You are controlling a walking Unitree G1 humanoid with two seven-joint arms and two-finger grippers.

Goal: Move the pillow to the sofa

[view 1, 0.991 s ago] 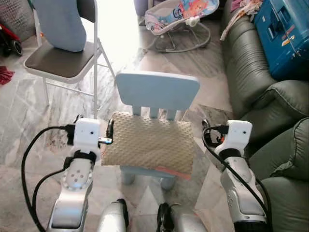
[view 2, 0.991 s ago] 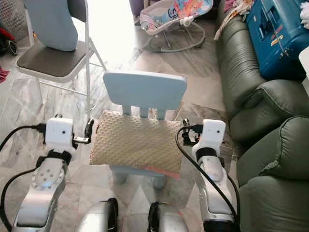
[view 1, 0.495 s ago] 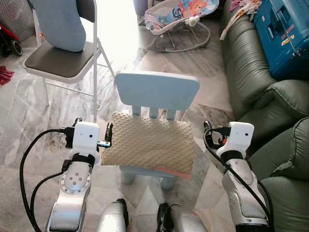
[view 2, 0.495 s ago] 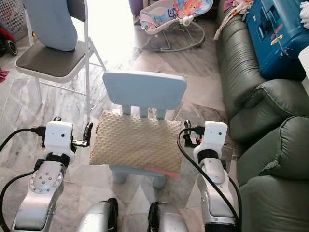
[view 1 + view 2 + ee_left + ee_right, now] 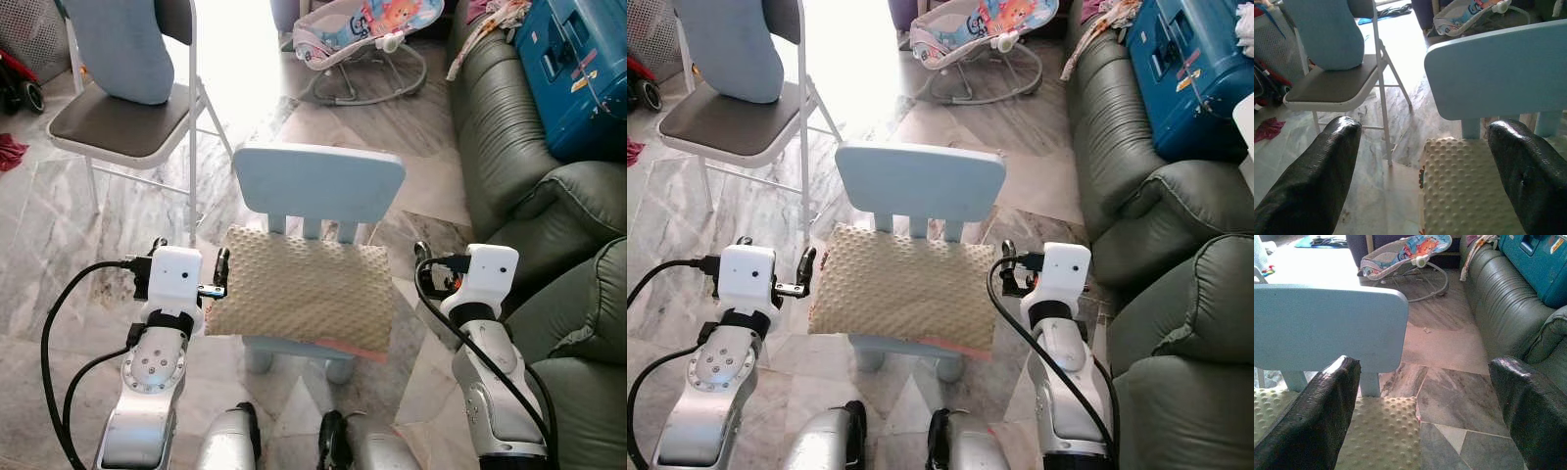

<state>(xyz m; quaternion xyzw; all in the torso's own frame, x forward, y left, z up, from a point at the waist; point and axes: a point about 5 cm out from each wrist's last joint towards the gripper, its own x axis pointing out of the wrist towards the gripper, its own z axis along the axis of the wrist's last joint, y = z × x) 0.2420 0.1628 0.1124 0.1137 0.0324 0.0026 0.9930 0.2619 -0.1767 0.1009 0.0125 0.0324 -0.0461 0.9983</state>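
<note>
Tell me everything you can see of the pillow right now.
The pillow is beige, rectangular and soft-looking, covered in small raised bumps, with a pinkish edge along its near side. It lies flat on the seat of the small light-blue chair, against the backrest slats, overhanging the seat. The left gripper sits at its left edge and the right gripper beside its right edge, both open, neither clamping it.

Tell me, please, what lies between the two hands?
The pillow on the small chair lies between the left hand and right hand, in both eye views.
</note>
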